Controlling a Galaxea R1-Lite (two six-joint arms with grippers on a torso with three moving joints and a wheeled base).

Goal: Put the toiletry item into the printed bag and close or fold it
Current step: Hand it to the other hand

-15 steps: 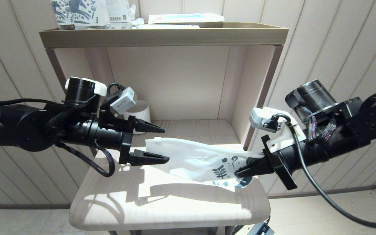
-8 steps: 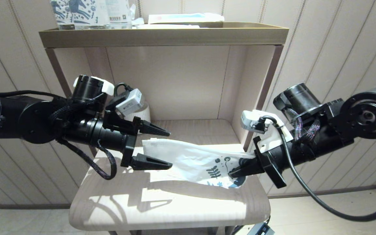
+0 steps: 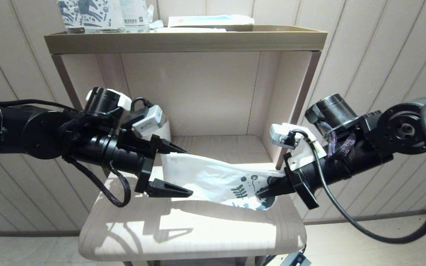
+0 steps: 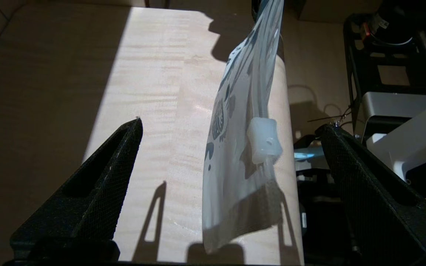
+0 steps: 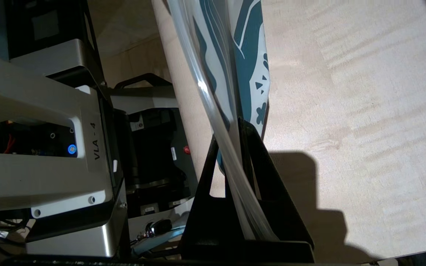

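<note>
head view: the right gripper point(image 3: 263, 193) is clamping the bag point(image 3: 213, 177) by its printed end, holding it level above the table point(image 3: 183, 236) so the plain end is facing the left gripper point(image 3: 183, 170), whose jaws are standing wide apart around that end.

left wrist view: the bag point(image 4: 240, 147) is hanging edge-on between the fingers point(image 4: 98, 177), untouched; a white block point(image 4: 264, 142), probably the zip slider, is showing on its edge.

right wrist view: the fingers point(image 5: 250, 177) are pinching the bag point(image 5: 235, 74).

Printed bags: you have one printed bag point(image 3: 213, 177), hanging above the table point(image 3: 190, 229).
Grippers: you see two, the left gripper point(image 3: 178, 171) and the right gripper point(image 3: 261, 193).
Tables: one.
Trays: one tray point(image 3: 183, 38) on top of the shelf.
Horse-printed packs: one horse-printed pack point(image 3: 85, 13) that you can make out in the tray.
White cups: one white cup point(image 3: 163, 129), partly hidden behind the left arm.
</note>
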